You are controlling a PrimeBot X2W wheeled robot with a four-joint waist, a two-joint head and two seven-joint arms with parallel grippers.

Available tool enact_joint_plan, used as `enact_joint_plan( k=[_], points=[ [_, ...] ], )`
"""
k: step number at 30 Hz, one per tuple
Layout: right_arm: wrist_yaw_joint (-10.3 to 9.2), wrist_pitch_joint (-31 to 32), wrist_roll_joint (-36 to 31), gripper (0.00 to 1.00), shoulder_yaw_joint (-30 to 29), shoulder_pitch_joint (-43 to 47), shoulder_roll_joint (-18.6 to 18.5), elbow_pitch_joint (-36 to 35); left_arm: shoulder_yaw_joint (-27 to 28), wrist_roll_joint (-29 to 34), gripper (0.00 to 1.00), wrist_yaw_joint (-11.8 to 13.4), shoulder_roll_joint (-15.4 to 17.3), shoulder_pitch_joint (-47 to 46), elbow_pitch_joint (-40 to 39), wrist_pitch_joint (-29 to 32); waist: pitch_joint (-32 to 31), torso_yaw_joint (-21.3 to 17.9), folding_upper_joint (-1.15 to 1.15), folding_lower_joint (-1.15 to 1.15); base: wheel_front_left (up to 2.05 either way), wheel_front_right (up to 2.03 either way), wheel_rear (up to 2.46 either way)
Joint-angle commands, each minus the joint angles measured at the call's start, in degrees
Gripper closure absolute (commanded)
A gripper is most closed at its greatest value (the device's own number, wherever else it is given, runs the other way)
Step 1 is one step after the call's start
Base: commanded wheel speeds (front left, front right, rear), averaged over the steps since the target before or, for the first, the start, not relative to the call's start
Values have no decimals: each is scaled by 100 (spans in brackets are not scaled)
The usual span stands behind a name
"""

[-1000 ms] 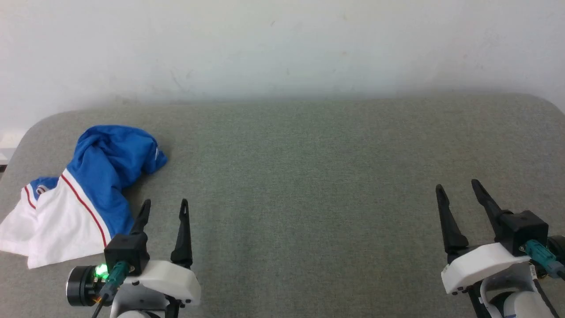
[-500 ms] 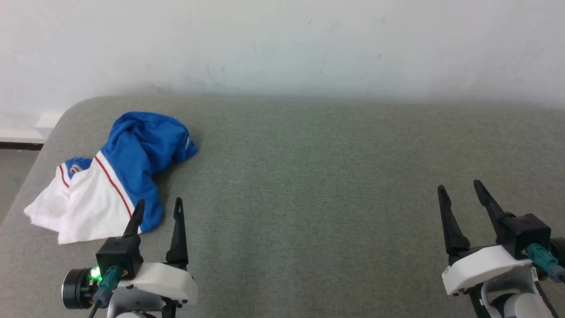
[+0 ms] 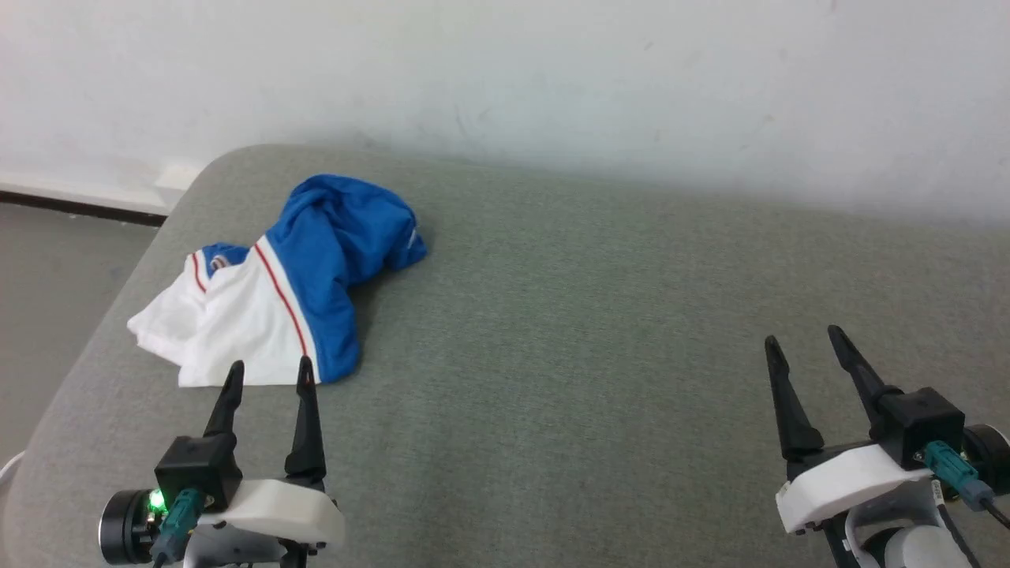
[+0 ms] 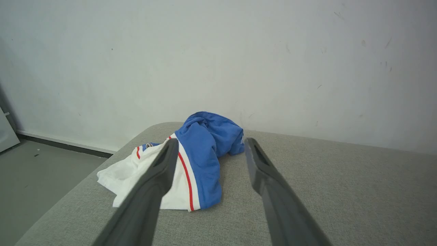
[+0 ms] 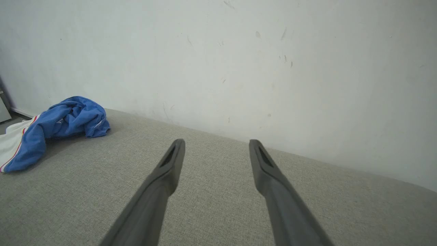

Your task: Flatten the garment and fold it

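The garment (image 3: 316,260) lies crumpled near the far left corner of the grey fabric surface (image 3: 568,331), blue body bunched up, white sleeves with thin red stripes spread toward the left edge. In the left wrist view the garment (image 4: 201,153) sits just beyond the fingertips. My left gripper (image 3: 268,371) is open, its tips just short of the garment's near hem, nothing between them. At the lower right my right gripper (image 3: 798,341) hangs open and empty, far from the cloth. The right wrist view has the garment (image 5: 58,123) at its far left.
A white wall (image 3: 505,79) rises directly behind the surface. The rounded left edge of the surface (image 3: 102,331) drops to grey floor (image 3: 55,276) with a dark baseboard. Bare grey fabric stretches between the two grippers.
The head camera has turned left, so the whole picture shifted right and floor came into view. The left gripper now points at the garment's near hem. Both grippers stay open.
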Motion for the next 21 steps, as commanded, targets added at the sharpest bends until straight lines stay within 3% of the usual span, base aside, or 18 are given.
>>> enact_joint_plan(
  k=[1,10,21],
  points=[
    [-6,-60,-29,0,31,-4,12,23,34,-55,0,38,-15,117,-40,-59,-24,222,-1,0,0,0,0],
    [-7,-137,-15,0,183,-47,14,114,71,-135,0,46,-17,191,-75,-167,-44,737,-1,0,0,0,0],
    [-8,-238,61,0,398,-63,16,231,38,-143,0,84,-20,334,-83,-299,-133,1080,-1,0,0,0,0]
  ],
)
